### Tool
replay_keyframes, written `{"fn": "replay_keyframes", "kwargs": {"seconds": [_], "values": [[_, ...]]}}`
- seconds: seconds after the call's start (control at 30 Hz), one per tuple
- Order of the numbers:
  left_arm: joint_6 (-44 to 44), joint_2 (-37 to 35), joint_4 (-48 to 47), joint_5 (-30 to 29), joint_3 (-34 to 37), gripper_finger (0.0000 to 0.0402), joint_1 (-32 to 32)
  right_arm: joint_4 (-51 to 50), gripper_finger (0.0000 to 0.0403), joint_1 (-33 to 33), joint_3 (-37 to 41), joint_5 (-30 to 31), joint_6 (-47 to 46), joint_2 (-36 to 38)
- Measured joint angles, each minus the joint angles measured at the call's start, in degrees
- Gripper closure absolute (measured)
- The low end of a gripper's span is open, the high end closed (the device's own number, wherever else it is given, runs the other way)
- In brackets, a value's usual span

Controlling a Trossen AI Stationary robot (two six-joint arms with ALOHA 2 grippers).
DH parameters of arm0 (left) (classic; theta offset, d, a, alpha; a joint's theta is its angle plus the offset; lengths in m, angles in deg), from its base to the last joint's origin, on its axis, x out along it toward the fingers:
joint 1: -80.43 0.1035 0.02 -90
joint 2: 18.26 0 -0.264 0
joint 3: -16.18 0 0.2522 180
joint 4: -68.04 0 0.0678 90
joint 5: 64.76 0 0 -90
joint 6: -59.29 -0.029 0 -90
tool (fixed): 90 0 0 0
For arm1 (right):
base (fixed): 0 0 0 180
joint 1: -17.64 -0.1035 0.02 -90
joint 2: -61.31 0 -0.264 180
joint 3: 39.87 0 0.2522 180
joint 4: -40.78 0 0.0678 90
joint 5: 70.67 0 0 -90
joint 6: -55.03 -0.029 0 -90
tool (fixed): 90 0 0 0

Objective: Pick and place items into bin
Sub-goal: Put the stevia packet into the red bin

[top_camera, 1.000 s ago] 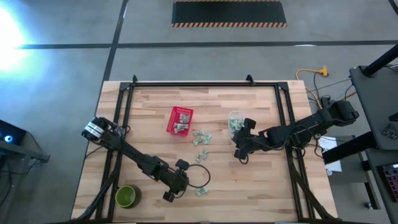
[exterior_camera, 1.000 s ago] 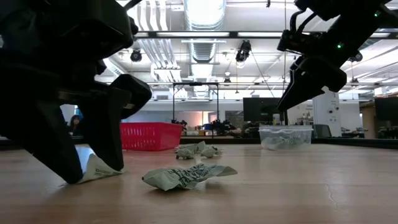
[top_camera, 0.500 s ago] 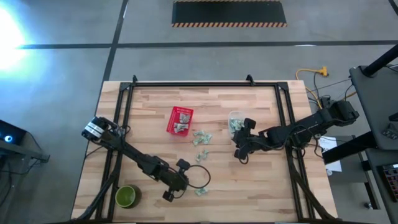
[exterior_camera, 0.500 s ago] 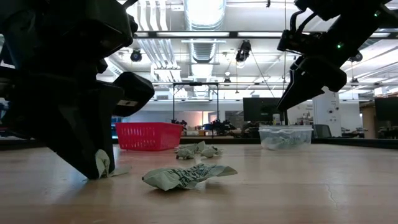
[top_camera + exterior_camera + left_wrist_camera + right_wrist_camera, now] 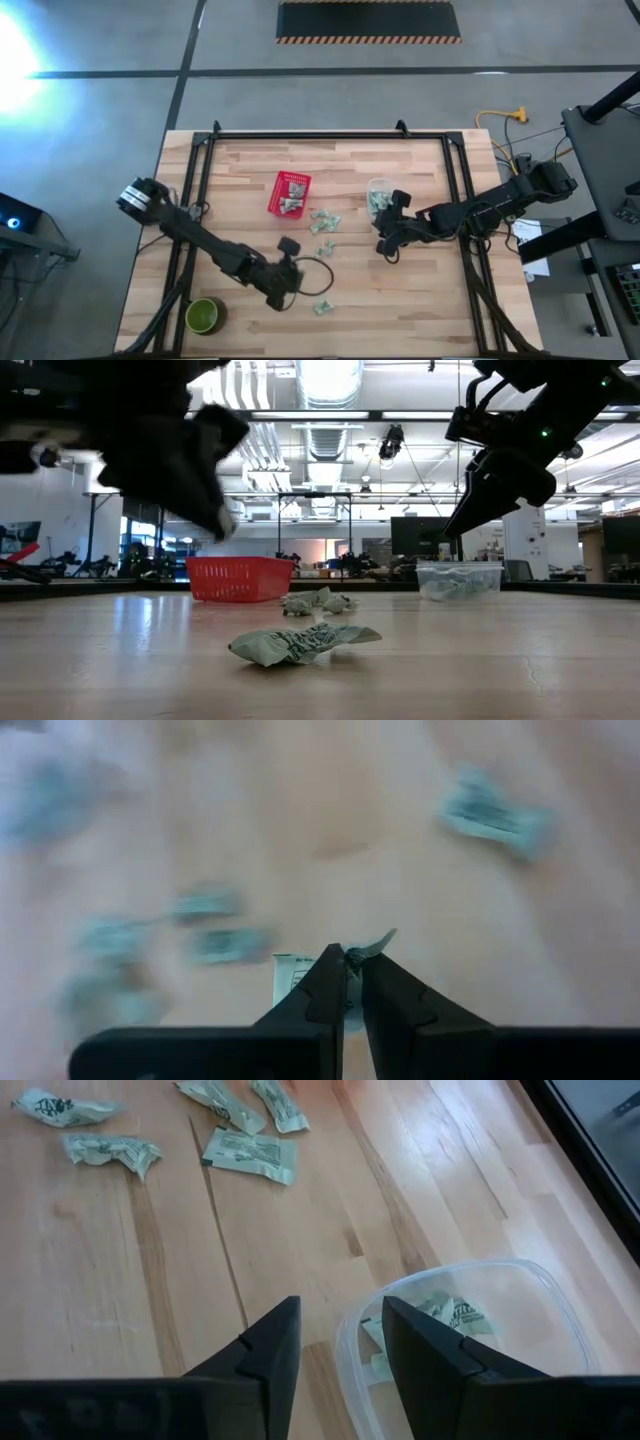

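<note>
Left gripper (image 5: 346,982) clenched on a packet (image 5: 290,975), lifted.
Packet mostly hidden behind its fingers; right gripper (image 5: 335,1342) hangs parted, empty, above the tub (image 5: 540,1305).

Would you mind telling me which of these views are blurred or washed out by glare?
Left wrist view: table and packets smeared, only the left end effector pinching a packet is crisp. Low view: the left arm is smeared. High view: white glare at the floor's corner. Right wrist view: sharp.

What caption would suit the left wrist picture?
Left gripper shut on a small packet, lifted above the wooden table.
</note>
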Motion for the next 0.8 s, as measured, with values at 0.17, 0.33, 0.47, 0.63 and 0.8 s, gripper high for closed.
{"fn": "replay_keyframes", "kwargs": {"seconds": [0.17,0.33,0.47,0.63,0.8], "values": [[-1.5,-5.8,-5.7,-14.5,0.8,0.0393,0.5,0.1,0.0271,0.0,0.0,0.0,-0.3,0.0],[-3.9,-10.8,-7.1,-24.0,2.1,0.0393,2.7,0.6,0.0276,0.0,0.0,0.0,-0.4,0.0],[-4.3,-12.9,-6.6,-24.7,3.2,0.0393,6.4,1.4,0.0274,0.0,0.0,0.0,-0.2,0.0],[-4.6,-13.4,-6.6,-24.7,5.5,0.0393,12.8,1.5,0.0275,0.0,0.0,0.0,-0.2,0.0],[-5.7,-12.0,-6.8,-24.9,6.8,0.0393,20.5,1.5,0.0280,0.0,0.0,0.0,-0.2,0.0]]}}
